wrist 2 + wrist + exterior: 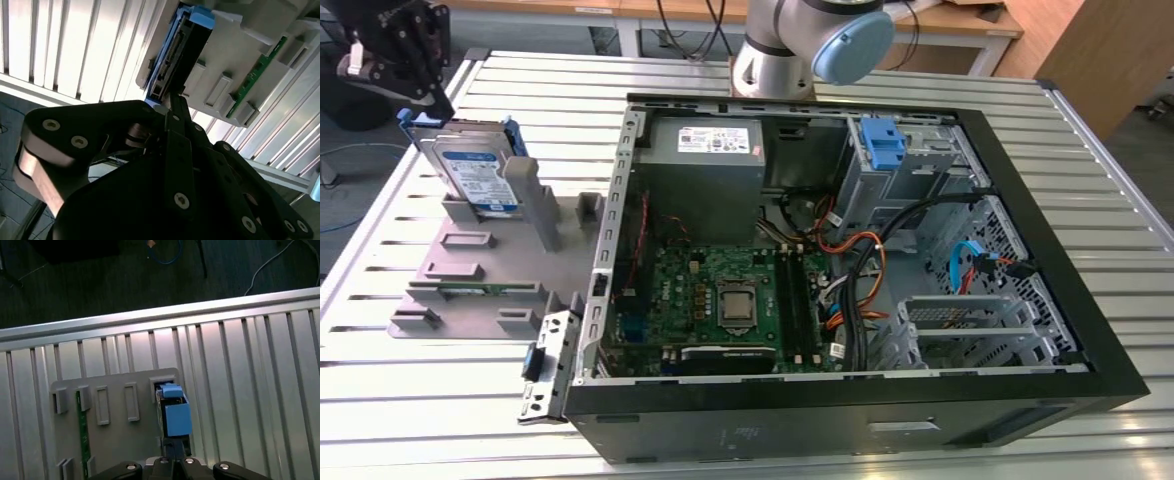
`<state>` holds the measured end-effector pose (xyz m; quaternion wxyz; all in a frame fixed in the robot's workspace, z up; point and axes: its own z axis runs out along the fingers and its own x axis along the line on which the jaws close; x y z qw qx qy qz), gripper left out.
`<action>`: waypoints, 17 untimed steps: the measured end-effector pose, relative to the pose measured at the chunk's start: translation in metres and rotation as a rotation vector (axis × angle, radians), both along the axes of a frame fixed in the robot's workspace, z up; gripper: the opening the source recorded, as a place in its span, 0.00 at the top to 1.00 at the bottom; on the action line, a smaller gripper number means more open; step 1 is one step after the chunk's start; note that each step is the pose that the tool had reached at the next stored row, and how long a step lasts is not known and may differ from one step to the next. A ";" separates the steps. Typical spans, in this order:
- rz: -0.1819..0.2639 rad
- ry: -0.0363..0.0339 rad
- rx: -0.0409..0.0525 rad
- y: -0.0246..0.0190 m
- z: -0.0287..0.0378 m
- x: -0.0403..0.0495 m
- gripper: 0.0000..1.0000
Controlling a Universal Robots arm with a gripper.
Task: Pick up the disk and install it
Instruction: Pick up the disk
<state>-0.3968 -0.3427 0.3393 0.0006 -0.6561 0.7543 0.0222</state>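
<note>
The disk stood on its edge in the grey stand on the worktop, upper left of the exterior view. The claw hung right over it; spread or pinching, I could not tell.

Gripper: looming black across the foreground, tip sitting just beside the disk.
Disk: standing on edge in the grey stand, blue frame showing.
Stand: resting on the slatted table, carrying a green board.
</note>
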 end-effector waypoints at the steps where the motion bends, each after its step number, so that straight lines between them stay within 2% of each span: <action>1: 0.018 0.0000 0.0000 0.0000 -0.0001 0.0000 0.89; 3: 0.052 -0.0010 -0.0001 0.0000 -0.0004 0.0000 0.89; 5: 0.079 -0.0061 -0.0002 0.0000 -0.0006 0.0000 0.89; 12: 0.137 -0.0352 -0.0012 0.0000 -0.0015 0.0000 0.89; 17: 0.149 -0.0382 -0.0011 0.0000 -0.0024 0.0022 0.89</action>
